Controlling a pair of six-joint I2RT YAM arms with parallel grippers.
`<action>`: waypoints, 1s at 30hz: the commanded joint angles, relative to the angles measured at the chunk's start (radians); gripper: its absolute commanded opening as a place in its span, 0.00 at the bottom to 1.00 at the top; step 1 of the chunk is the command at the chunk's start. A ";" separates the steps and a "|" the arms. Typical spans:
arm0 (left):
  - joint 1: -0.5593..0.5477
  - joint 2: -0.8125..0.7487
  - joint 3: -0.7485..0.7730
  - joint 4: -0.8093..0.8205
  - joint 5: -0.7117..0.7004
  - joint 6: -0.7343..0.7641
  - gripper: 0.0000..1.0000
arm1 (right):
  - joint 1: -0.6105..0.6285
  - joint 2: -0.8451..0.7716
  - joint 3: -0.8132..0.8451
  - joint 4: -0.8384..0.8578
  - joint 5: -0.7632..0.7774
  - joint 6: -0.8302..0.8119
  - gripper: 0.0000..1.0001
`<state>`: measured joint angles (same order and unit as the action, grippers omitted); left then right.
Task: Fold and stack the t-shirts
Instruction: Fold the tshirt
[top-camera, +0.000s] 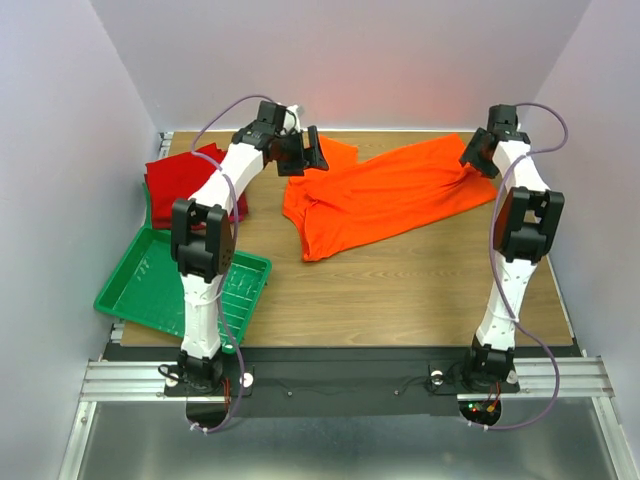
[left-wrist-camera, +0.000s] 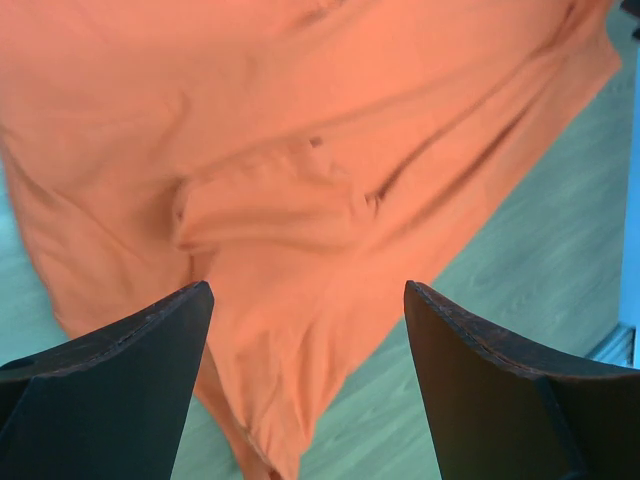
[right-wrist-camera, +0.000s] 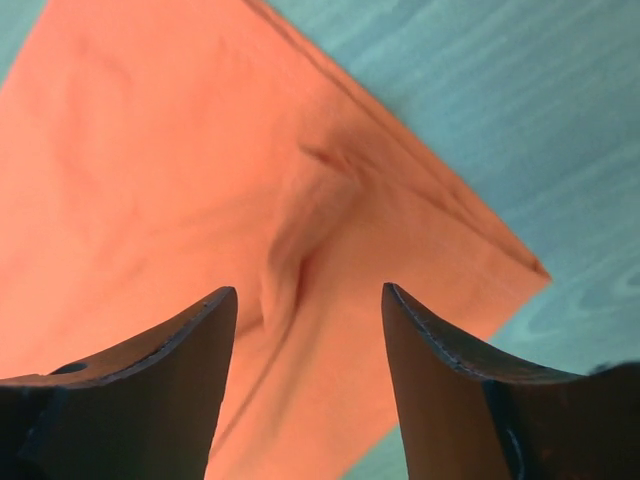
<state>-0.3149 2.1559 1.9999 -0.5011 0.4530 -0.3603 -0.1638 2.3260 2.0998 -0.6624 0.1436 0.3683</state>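
The bright orange t-shirt (top-camera: 385, 195) lies spread and wrinkled across the far middle of the wooden table. My left gripper (top-camera: 305, 152) hovers open over its left end, near a sleeve; the wrist view shows rumpled orange cloth (left-wrist-camera: 290, 190) between and beyond the spread fingers. My right gripper (top-camera: 478, 155) hovers open over the shirt's right end; its wrist view shows the cloth's corner (right-wrist-camera: 300, 200) under the spread fingers. Deep red folded t-shirts (top-camera: 185, 180) lie stacked at the far left, partly hidden by the left arm.
A green plastic grid tray (top-camera: 165, 285) sits tilted at the near left, partly over the table's edge. White walls close in the table on the left, far and right sides. Bare wood (top-camera: 400, 290) lies in front of the orange shirt.
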 joint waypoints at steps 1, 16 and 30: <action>-0.056 -0.099 -0.093 0.004 0.042 0.072 0.89 | -0.017 -0.119 -0.111 0.056 -0.009 -0.020 0.64; -0.127 -0.025 -0.177 -0.053 0.130 0.152 0.89 | -0.040 -0.070 -0.176 0.132 -0.079 -0.019 0.53; -0.131 -0.103 -0.475 0.013 0.138 0.170 0.89 | -0.040 -0.013 -0.260 0.145 -0.081 -0.072 0.53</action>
<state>-0.4473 2.1136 1.5757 -0.5068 0.5743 -0.2111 -0.1978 2.3150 1.8938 -0.5274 0.0616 0.3290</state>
